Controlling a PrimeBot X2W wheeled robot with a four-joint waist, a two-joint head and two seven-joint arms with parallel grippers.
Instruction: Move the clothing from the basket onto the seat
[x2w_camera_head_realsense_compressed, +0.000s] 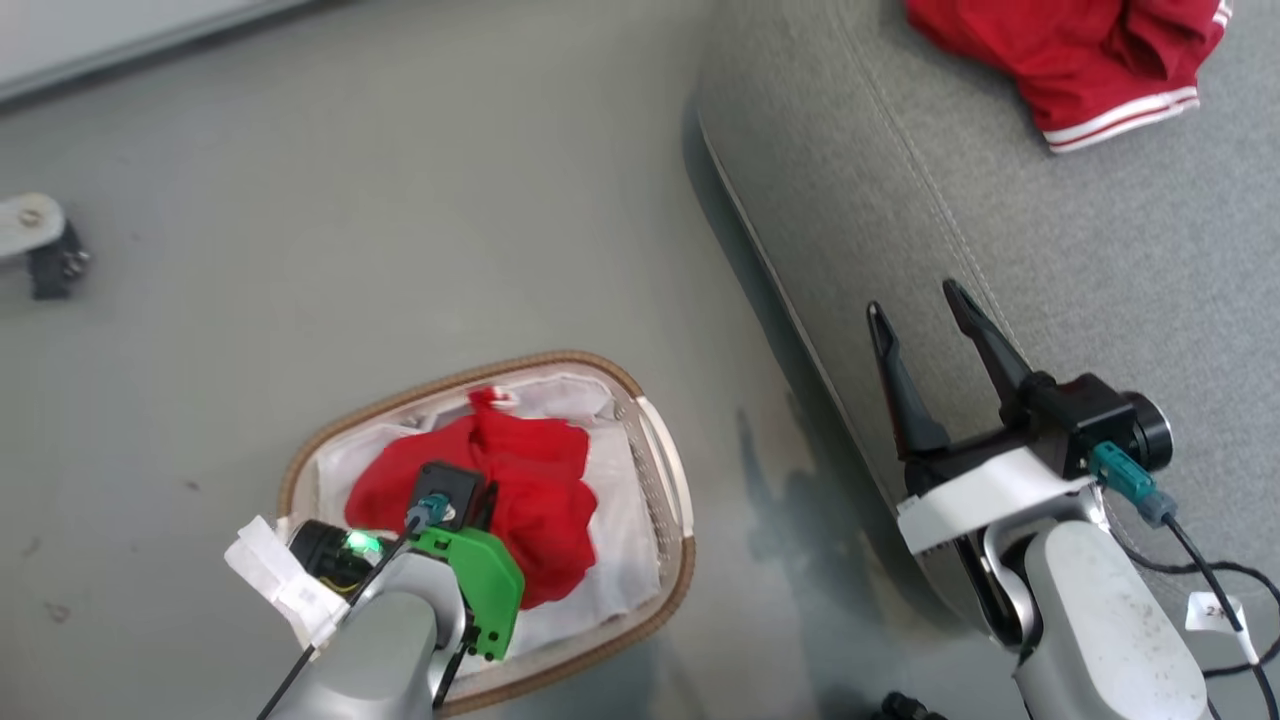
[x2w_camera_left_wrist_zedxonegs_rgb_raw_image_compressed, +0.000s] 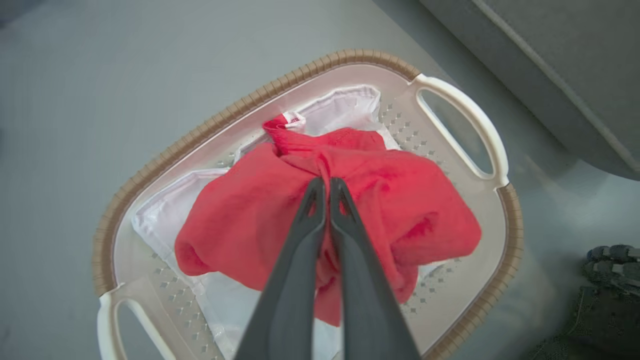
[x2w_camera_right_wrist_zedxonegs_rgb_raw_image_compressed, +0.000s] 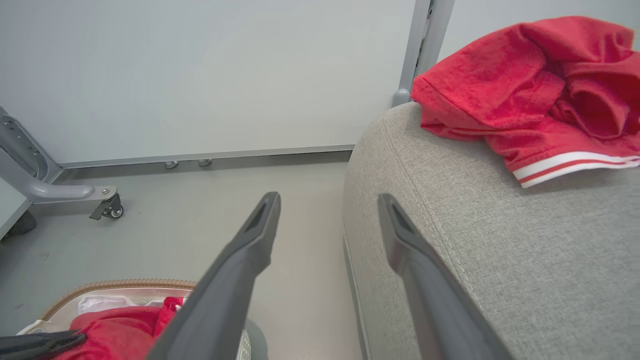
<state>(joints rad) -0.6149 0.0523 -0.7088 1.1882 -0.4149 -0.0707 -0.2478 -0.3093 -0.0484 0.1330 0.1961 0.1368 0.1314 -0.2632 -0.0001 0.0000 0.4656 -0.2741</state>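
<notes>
Left claw (x2w_camera_left_wrist_zedxonegs_rgb_raw_image_compressed: 323, 182) pinching red garment (x2w_camera_left_wrist_zedxonegs_rgb_raw_image_compressed: 400, 200) | basket (x2w_camera_left_wrist_zedxonegs_rgb_raw_image_compressed: 360, 54) on grey floor (x2w_camera_head_realsense_compressed: 400, 200) | seat (x2w_camera_head_realsense_compressed: 1000, 200) beside

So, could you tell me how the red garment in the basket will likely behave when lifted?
Probably floppy: the red garment lies in crumpled folds, bunching where the left gripper pinches it, so it should hang and drape. Likely light, as the fabric looks thin. The loose white liner beneath may catch and lift too.

Smooth plastic basket (x2w_camera_left_wrist_zedxonegs_rgb_raw_image_compressed: 440, 295) w/ knit garment (x2w_camera_left_wrist_zedxonegs_rgb_raw_image_compressed: 400, 200), matt cloth seat (x2w_camera_head_realsense_compressed: 1000, 200)
</notes>
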